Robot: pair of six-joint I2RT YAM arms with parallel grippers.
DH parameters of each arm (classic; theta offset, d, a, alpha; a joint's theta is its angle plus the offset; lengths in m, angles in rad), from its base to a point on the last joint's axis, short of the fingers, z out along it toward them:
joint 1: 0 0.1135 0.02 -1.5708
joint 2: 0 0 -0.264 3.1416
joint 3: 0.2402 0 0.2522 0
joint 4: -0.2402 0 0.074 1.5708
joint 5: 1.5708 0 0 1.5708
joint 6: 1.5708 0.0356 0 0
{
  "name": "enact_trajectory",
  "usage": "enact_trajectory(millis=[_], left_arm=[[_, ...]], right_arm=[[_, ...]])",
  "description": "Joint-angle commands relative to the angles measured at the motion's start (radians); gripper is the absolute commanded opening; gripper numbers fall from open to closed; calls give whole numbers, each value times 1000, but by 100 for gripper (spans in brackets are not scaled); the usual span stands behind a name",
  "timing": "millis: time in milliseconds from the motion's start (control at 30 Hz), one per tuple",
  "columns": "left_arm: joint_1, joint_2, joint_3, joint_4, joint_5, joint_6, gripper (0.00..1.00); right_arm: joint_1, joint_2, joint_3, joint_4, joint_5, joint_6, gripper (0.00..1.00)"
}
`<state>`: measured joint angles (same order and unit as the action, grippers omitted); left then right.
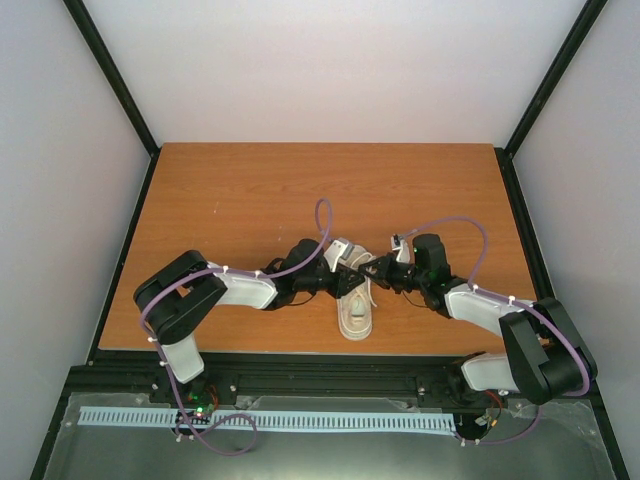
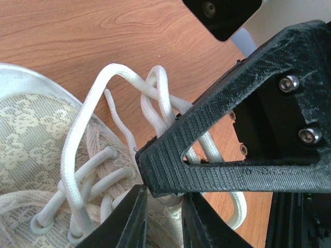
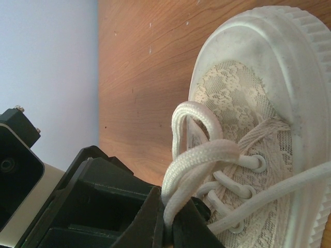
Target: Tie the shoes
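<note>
— Where is the shoe?

— The shoe (image 1: 356, 312) lies on the tabletop (image 1: 250, 190). It is in the middle from side to side, close to the near edge. Both my claws meet right over it.

— What is your right claw doing?

— My right claw (image 1: 380, 270) is squeezed tight on the laces (image 3: 199, 155). A loop of two strands goes straight in between its fingers.

— And your left claw?

— My left claw (image 1: 343, 273) sits just beside the right one. Its fingers (image 2: 132, 222) are close together, with only a thin gap. A lace goes down to that gap, but the right claw is in the way. I cannot tell if the lace is pinched or loose.

— Are the laces tied?

— Not yet. They stand up in loose loops that cross.
</note>
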<state>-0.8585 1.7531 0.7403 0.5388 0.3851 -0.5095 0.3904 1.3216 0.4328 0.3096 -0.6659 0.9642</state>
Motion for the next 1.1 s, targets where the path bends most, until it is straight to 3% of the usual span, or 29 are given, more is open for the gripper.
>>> enact_trajectory(millis=[0, 233, 467, 633, 800, 1067], left_arm=[[-26, 14, 53, 105, -1, -15, 20], [-27, -7, 45, 112, -30, -31, 2], [-27, -73, 24, 52, -81, -19, 1], [-27, -134, 13, -64, -123, -1, 1], [-27, -192, 11, -174, -145, 3, 1], [-26, -292, 61, -376, -132, 19, 1]], right_arm=[[5, -26, -15, 49, -55, 17, 3], [-11, -52, -16, 6, -44, -8, 3], [-17, -62, -18, -48, -17, -45, 5], [-21, -96, -9, -114, 17, -92, 35], [-25, -152, 12, -200, 52, -157, 57], [-35, -225, 11, -310, 119, -230, 78]])
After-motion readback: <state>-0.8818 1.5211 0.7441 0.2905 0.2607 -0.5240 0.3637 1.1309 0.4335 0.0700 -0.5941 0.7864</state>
